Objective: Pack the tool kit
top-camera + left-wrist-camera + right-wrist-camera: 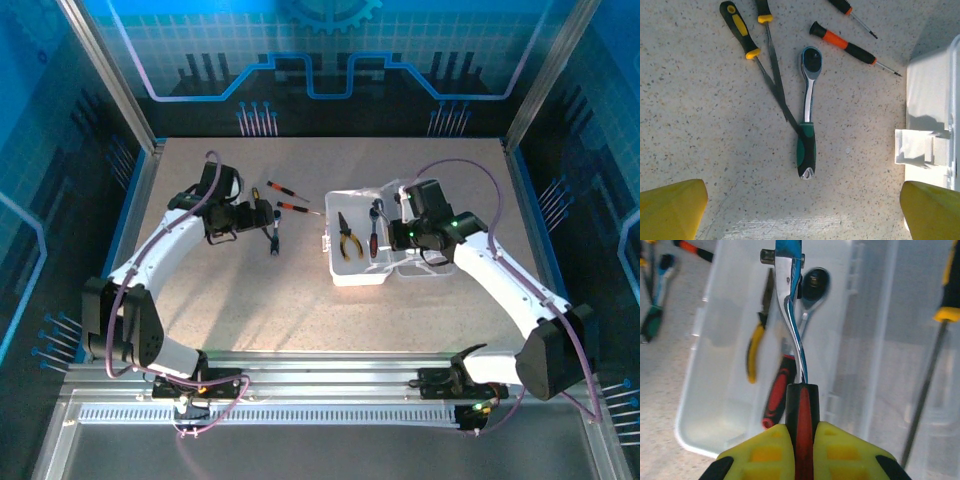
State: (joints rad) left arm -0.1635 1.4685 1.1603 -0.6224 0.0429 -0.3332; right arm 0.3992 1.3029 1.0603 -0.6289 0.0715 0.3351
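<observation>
The tool kit's clear case [352, 272] lies open right of centre, its lid [880, 340] folded out to the right. Inside it lie yellow-handled pliers [756, 345] and a red-handled ratchet [782, 387]. My right gripper [801, 432] hangs over the case, shut on the handle of a second red-and-black ratchet [792, 325] whose head points away from me. Left of the case, my left gripper [802, 215] stands wide open above a green-handled ratchet [807, 117] that lies flat on the table. Its yellow fingers [670, 210] touch nothing.
Two yellow-and-black handled tools [742, 32] lie crossed beside the green ratchet's head. Two orange-and-black screwdrivers [850, 47] lie further back, toward the case [930, 115]. A yellow-collared screwdriver [932, 355] rests on the lid side. Enclosure walls [140, 180] ring the table.
</observation>
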